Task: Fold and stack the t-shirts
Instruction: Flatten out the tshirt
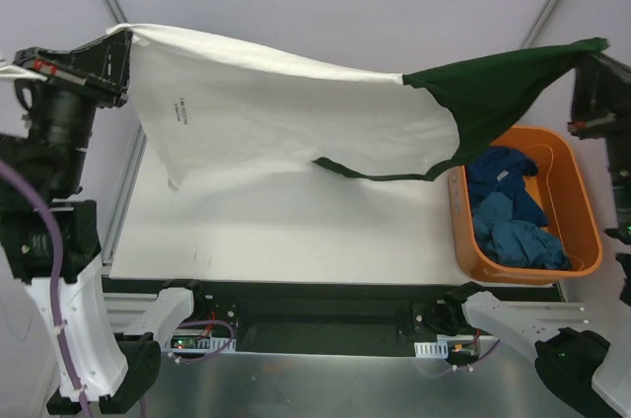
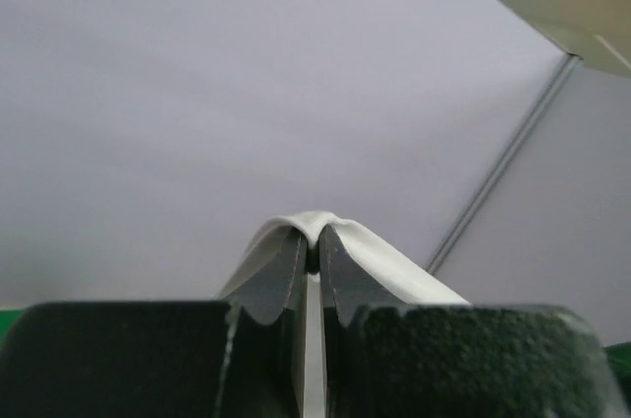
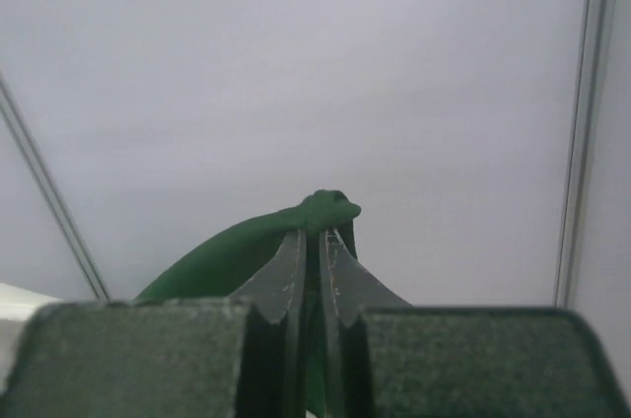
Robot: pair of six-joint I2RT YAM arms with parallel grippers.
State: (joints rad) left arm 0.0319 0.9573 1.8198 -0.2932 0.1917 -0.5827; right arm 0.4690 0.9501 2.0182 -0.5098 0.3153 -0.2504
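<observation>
The white t-shirt (image 1: 286, 112) with a dark green sleeve (image 1: 493, 88) and dark green collar (image 1: 380, 174) hangs stretched in the air between both arms, above the white table (image 1: 296, 231). My left gripper (image 1: 123, 43) is shut on the white hem corner at the upper left; the white cloth (image 2: 315, 224) folds over its fingertips in the left wrist view. My right gripper (image 1: 596, 51) is shut on the green sleeve end at the upper right; the green cloth (image 3: 325, 211) bunches over its tips in the right wrist view. Blue t-shirts (image 1: 513, 211) lie crumpled in the orange tub.
The orange plastic tub (image 1: 582, 211) stands at the table's right edge, below the held sleeve. Both arm bases sit at the table's near edge. Grey walls with metal struts surround the table.
</observation>
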